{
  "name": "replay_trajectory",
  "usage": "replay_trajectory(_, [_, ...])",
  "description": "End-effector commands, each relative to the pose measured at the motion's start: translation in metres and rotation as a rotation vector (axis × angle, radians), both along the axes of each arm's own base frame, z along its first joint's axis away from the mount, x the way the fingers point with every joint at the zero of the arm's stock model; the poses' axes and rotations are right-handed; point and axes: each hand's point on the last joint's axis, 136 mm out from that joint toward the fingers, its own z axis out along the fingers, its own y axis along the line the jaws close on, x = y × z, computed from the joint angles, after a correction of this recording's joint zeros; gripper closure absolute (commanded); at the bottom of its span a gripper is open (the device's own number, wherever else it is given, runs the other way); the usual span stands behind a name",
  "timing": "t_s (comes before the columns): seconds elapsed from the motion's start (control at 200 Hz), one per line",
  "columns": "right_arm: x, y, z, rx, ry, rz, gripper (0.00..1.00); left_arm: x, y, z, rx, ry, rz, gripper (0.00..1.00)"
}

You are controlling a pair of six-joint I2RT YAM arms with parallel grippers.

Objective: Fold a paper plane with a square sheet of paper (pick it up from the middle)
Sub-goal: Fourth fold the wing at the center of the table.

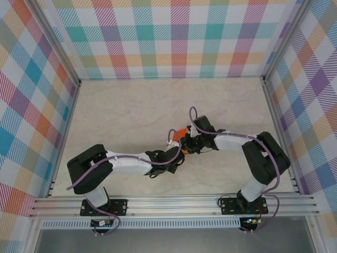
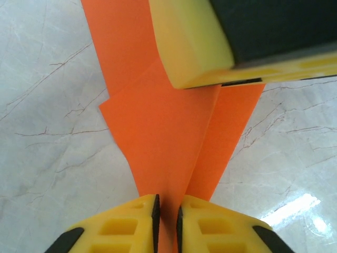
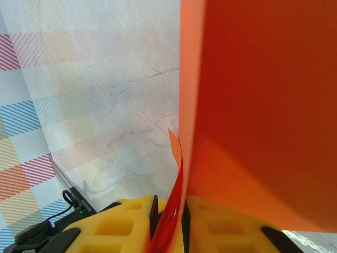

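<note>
Tabletop (image 2: 47, 105); paper (image 2: 158, 137) lengthwise from left hand (image 2: 167, 216)

Left hand (image 2: 167, 213) and right hand (image 3: 168, 211) close together, jaws narrowly pinched.

The paper (image 2: 168, 137) sits between the left pincer (image 2: 167, 212) and the right pincer (image 3: 168, 211), over the table (image 2: 52, 105).

No words, numbers or signs can be read here. The thin sheet of bright orange paper (image 2: 158, 142) is plain. The pale stone-look table top (image 1: 131, 116) and the colourful checked walls (image 1: 179, 37) carry no writing.
</note>
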Motion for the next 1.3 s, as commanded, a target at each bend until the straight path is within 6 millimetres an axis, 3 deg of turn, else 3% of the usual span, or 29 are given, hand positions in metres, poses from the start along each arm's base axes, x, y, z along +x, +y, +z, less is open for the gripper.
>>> replay_trajectory(0.0, [0.000,0.004,0.003,0.003,0.015,0.008,0.79,0.001,-0.003,0.003,0.010,-0.012,0.009,0.86])
replay_trajectory(0.215, [-0.002,0.003,0.004,-0.006,0.009,0.012,0.79,0.000,-0.004,0.003,-0.020,-0.001,0.017,0.94])
replay_trajectory(0.395, [-0.003,-0.004,0.011,-0.024,-0.020,0.018,0.76,-0.002,-0.013,0.007,-0.157,0.071,-0.013,0.97])
replay_trajectory(0.715, [0.002,-0.038,0.032,-0.045,-0.120,-0.087,0.64,-0.001,-0.012,0.003,-0.372,0.219,-0.014,0.98])
replay_trajectory(1.05, [-0.002,-0.020,0.030,0.043,-0.087,-0.016,0.75,0.005,-0.006,0.001,-0.575,0.329,0.015,0.98])
replay_trajectory(1.295, [0.000,0.000,0.026,0.086,-0.067,0.025,0.79,0.006,-0.006,-0.006,-0.623,0.398,0.019,0.98])
